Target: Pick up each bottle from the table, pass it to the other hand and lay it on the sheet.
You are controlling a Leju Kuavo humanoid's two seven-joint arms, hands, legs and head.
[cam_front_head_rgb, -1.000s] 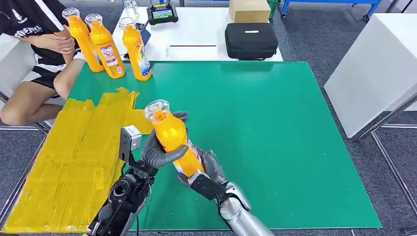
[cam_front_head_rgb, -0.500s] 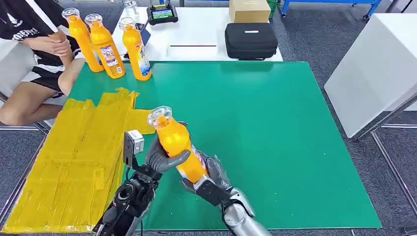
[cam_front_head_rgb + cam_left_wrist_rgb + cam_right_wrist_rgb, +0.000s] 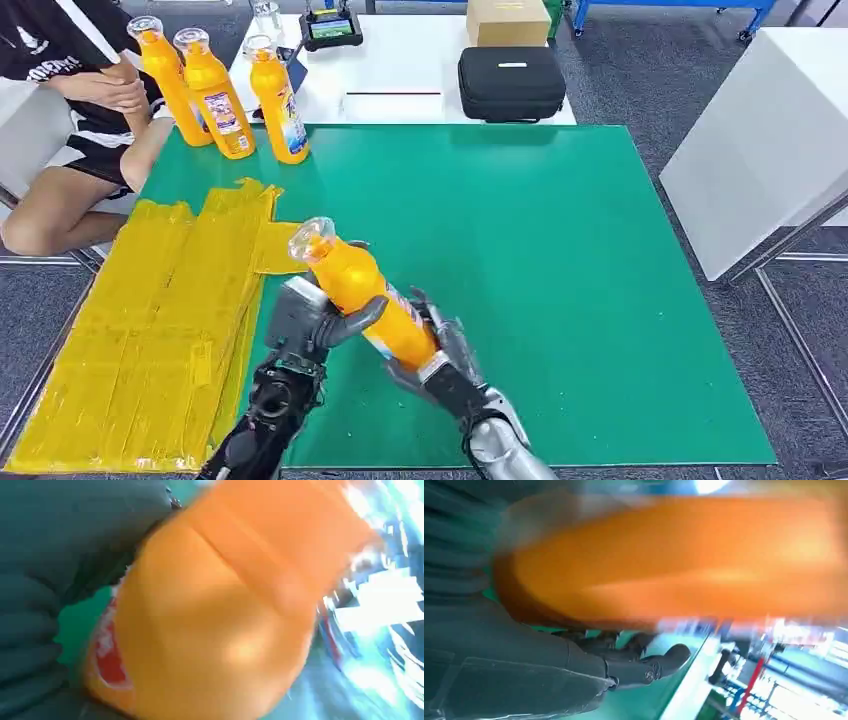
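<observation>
Left hand holding one orange bottle, mid-air over the green surface

I'm holding the orange bottle (image 3: 365,295) tilted, clear cap pointing up and away toward the yellow sheet (image 3: 150,330), with my left hand (image 3: 320,318) wrapping its fingers (image 3: 355,318) around the upper body and my right hand (image 3: 440,355) opening off the lower end, so only the left is gripping it. It's hanging well above the green surface (image 3: 560,300), right beside the sheet's edge and not lying on it. Three more orange bottles (image 3: 225,95) are standing upright at the far left corner, next to a person's arm (image 3: 100,95). Behind the green surface a black case (image 3: 510,82) and a cardboard box (image 3: 507,20) are sitting on a white table (image 3: 400,60). Both wrist views are showing blurry orange up close.
</observation>
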